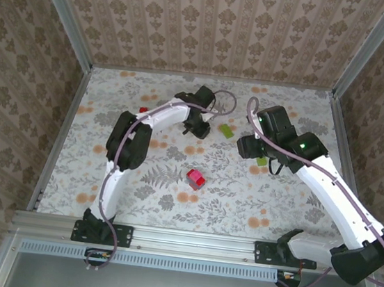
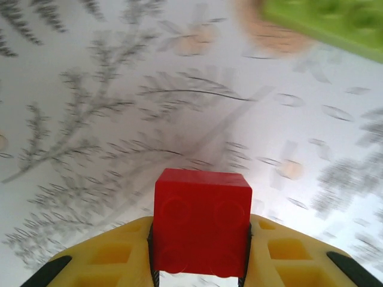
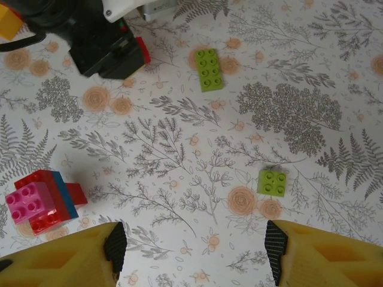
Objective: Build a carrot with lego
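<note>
Toward twelve o'clock on the table (image 1: 136,196), clamps a red brick (image 2: 201,224) in the left gripper (image 2: 200,266), likely for carrying to the magenta-red-blue stack (image 1: 195,179) at its six o'clock. Holds the right gripper (image 3: 194,251) wide and empty, small green brick (image 3: 272,182) at its four o'clock, probably the next pick.

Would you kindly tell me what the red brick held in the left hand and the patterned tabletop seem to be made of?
Red brick: probably hard moulded plastic, smooth and faintly glossy, with crisp edges and round stud outlines. Tabletop: a matte printed floral sheet, perhaps paper or vinyl; the look leaves it open.
</note>
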`<action>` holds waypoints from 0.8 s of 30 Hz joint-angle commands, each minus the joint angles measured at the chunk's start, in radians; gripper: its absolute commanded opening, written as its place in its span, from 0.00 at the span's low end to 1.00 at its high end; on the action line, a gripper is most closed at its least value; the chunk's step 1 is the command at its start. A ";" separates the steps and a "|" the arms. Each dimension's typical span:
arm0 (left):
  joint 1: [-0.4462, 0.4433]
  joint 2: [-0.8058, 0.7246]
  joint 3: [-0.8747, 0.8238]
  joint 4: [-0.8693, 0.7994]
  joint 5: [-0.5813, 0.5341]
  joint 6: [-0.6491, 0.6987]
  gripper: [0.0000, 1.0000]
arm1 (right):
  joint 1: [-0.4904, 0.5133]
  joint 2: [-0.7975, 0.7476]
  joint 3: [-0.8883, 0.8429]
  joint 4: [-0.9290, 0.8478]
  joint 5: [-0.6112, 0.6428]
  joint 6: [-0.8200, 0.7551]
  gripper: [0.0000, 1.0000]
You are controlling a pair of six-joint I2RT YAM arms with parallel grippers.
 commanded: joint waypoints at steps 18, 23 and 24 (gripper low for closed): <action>-0.265 0.022 0.015 0.039 0.100 -0.054 0.34 | -0.149 -0.175 -0.058 -0.041 0.204 0.088 0.66; -0.270 0.031 0.013 0.048 0.108 -0.060 0.45 | -0.157 -0.181 -0.078 -0.036 0.181 0.095 0.66; -0.270 0.030 0.012 0.046 0.104 -0.061 0.49 | -0.157 -0.181 -0.080 -0.036 0.175 0.095 0.66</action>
